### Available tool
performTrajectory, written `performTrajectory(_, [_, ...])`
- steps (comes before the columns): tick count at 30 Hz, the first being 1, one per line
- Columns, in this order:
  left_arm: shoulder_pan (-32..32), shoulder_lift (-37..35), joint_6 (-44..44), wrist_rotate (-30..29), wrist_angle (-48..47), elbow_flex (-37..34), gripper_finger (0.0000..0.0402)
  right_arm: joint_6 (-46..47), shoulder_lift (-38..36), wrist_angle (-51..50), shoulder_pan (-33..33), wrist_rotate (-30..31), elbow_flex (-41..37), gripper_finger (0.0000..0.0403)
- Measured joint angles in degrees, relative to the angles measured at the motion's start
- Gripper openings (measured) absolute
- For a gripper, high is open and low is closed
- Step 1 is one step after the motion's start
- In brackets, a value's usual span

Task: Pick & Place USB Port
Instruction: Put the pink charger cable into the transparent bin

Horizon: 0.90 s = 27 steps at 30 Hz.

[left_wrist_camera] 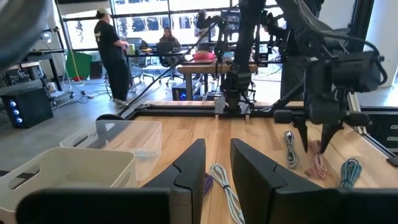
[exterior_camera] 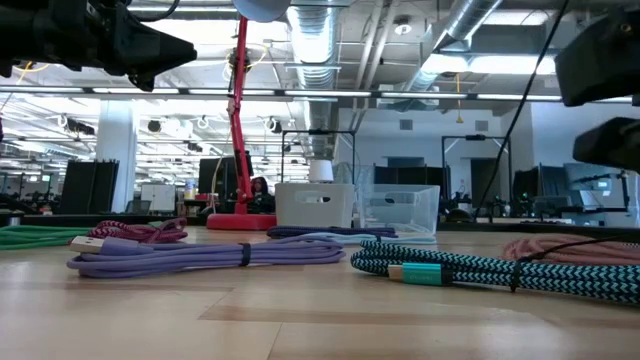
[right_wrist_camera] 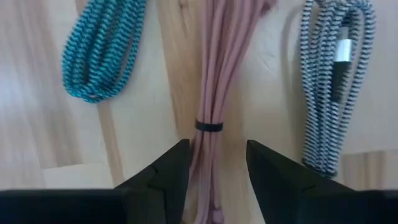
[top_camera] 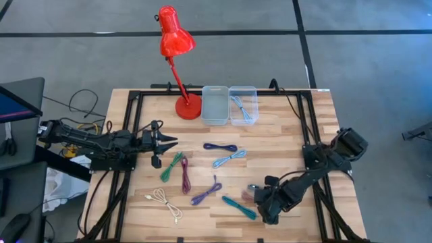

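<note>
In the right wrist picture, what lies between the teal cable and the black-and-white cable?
The pink cable lies between the teal cable and the black-and-white cable, bound by a black tie. The right gripper hangs over it, jaws open.

An open-plan robotics lab or industrial office is shown. Exposed ceiling ducts (exterior_camera: 318, 40) and rows of monitors (exterior_camera: 405, 175) are seen beyond the wooden table (top_camera: 283, 128), and people (left_wrist_camera: 112, 53) are gathered at desks (left_wrist_camera: 205, 62) by large windows.

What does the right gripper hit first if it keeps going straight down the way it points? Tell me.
Most likely the pink cable: the right gripper is open and points down at it, fingers straddling the bundle near its black tie. The teal cable and the black-and-white cable lie off to either side. How far above it is unclear.
</note>
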Motion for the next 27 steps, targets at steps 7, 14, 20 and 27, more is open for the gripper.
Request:
performTrajectory(7, [0.00, 0.22, 0.00, 0.00, -0.04, 0.00, 0.0076, 0.02, 0.76, 0.46, 0.00, 0.37, -0.04, 0.0110])
performTrajectory(14, [-0.01, 0.22, 0.00, -0.02, -0.06, 0.00, 0.0076, -0.54, 0.63, 0.22, -0.04, 0.49, -0.07, 0.0023])
performTrajectory(20, [-0.01, 0.22, 0.00, 0.00, -0.13, 0.00, 0.0076, -1.44, -0.29, 0.51, -0.07, 0.46, -0.15, 0.0024])
performTrajectory(27, [0.00, 0.22, 0.00, 0.00, -0.14, 0.00, 0.0076, -2.93, -0.66, 0.65, -0.35, 0.46, -0.13, 0.0007])
